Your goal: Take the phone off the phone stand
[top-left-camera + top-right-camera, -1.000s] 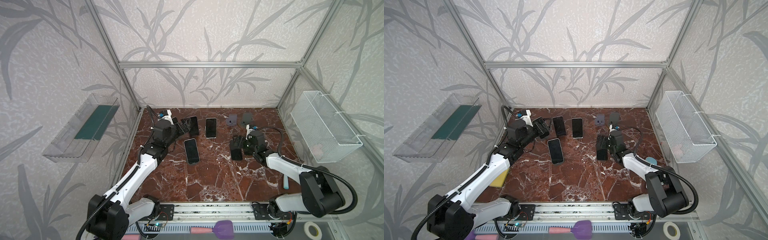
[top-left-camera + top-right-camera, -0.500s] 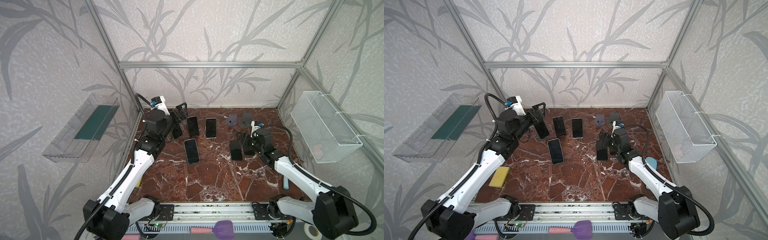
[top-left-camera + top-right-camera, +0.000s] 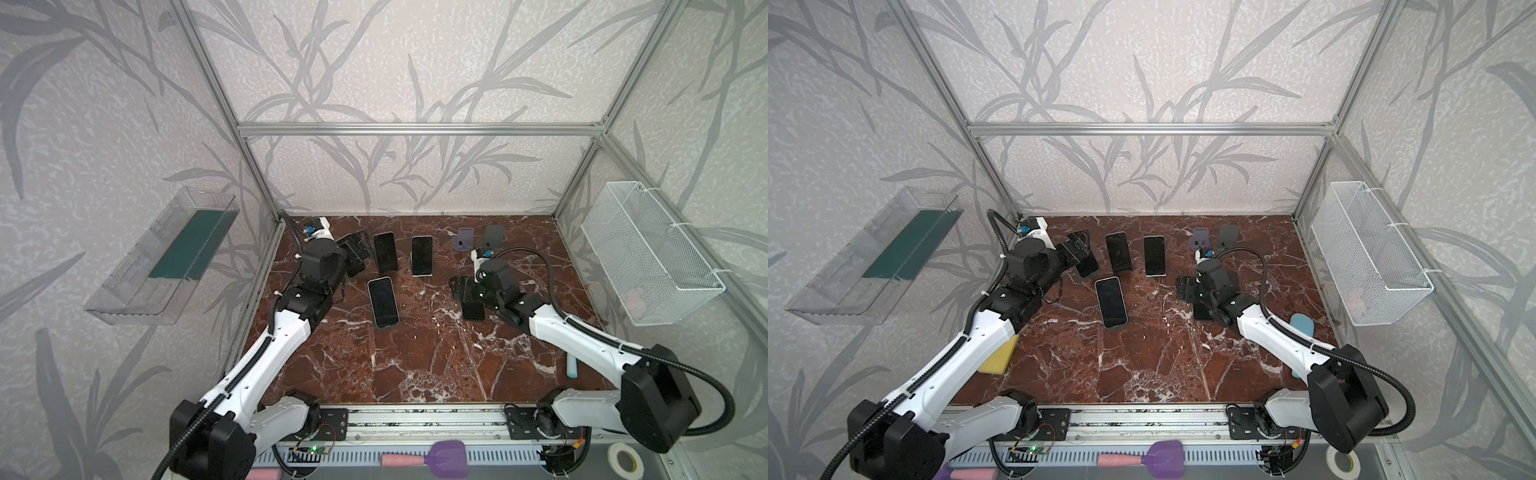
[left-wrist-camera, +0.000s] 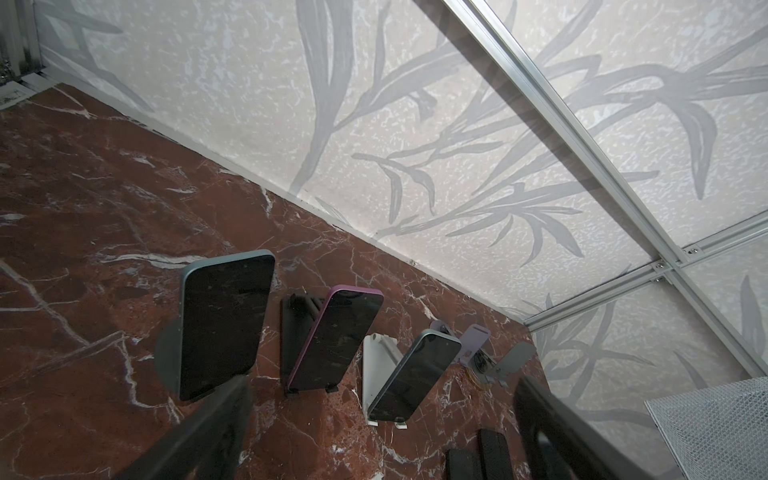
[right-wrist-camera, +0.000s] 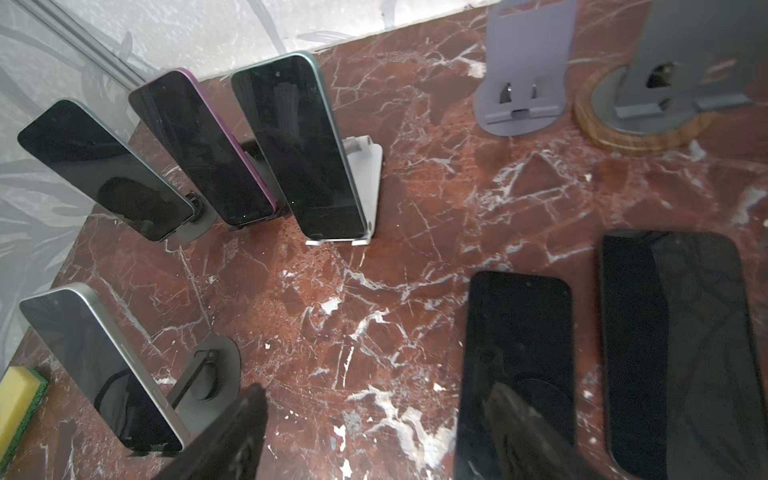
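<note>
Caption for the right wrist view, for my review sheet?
Open right gripper over marble tabletop: four phones propped on stands, two phones lying flat, two empty stands.

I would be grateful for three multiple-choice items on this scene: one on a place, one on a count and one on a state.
1. Where does the yellow sponge lie?
A. In the wire basket
B. On the table, beside the left arm
C. On the clear wall shelf

2. How many phones rest on stands?
A. Two
B. Four
C. Six

3. How is the left gripper?
A. Open, holding nothing
B. Shut on a phone
C. Shut on a stand

Answers:
1 B: in a top view the sponge shows at the table's left edge, against the arm.
2 B: the right wrist view shows four phones propped up on stands.
3 A: in the left wrist view its fingers stand apart with nothing between them.
</note>
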Controlling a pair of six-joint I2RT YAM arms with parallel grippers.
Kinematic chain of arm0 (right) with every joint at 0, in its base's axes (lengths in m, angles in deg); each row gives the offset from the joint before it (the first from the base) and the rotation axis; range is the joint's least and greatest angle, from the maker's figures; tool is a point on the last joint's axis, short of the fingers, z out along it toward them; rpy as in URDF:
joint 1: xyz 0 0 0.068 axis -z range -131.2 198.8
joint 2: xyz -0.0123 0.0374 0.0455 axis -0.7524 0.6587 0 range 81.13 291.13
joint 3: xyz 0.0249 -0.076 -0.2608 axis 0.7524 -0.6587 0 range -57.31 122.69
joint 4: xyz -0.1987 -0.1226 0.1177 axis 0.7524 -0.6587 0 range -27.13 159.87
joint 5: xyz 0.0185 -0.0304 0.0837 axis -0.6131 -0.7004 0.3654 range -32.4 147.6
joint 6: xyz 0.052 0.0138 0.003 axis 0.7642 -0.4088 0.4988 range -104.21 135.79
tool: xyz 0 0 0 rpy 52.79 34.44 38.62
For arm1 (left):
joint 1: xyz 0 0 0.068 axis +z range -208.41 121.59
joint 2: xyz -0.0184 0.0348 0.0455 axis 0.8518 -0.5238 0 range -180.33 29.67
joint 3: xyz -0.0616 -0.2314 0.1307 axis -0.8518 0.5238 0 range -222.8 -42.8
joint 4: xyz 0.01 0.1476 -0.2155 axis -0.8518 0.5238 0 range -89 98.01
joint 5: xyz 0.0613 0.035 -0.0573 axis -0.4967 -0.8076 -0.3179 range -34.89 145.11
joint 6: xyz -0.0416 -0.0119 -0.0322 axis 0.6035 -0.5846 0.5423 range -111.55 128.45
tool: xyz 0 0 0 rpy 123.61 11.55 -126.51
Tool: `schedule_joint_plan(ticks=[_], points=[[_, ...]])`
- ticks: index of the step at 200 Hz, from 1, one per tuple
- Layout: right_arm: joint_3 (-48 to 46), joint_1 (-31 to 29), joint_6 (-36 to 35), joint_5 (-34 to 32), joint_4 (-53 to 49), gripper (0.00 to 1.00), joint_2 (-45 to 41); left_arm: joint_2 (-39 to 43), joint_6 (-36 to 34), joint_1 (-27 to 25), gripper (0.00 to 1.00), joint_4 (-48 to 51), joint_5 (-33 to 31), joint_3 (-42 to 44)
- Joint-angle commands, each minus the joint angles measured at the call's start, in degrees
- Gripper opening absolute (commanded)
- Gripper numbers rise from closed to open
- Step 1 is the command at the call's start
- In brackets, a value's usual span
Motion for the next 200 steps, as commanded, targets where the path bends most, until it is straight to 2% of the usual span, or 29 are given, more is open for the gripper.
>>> schedule_joint_plan(ticks=[1,24,38,81,113,144,200], points=[[5.5,-2.1,-0.7,-4.6,-0.6,0.84,4.9,1.2,3.0,0.5,0.97,-1.6,-0.9,0.5],[10.4,-4.0,0.1,-6.6,-0.3,0.85,9.6,1.2,3.9,0.5,0.97,-1.8,-1.0,1.0],[12.5,-4.1,1.0,-6.0,0.1,0.86,11.4,1.2,4.1,0.6,0.97,-1.7,-1.8,1.2],[18.1,-4.2,2.6,-9.5,-1.4,0.9,15.9,2.0,7.6,1.5,0.96,-1.4,-2.3,2.0],[22.8,-4.2,0.6,-12.4,-1.6,0.94,20.0,1.8,10.3,2.7,0.95,-3.6,0.8,3.1],[31.6,-4.2,-1.4,-12.5,-5.0,1.0,28.1,-0.4,11.0,3.4,0.93,-3.4,5.2,1.9],[44.4,-4.2,-2.0,-12.2,-8.7,0.99,36.9,-2.1,12.5,4.6,0.92,-4.2,7.8,1.8]])
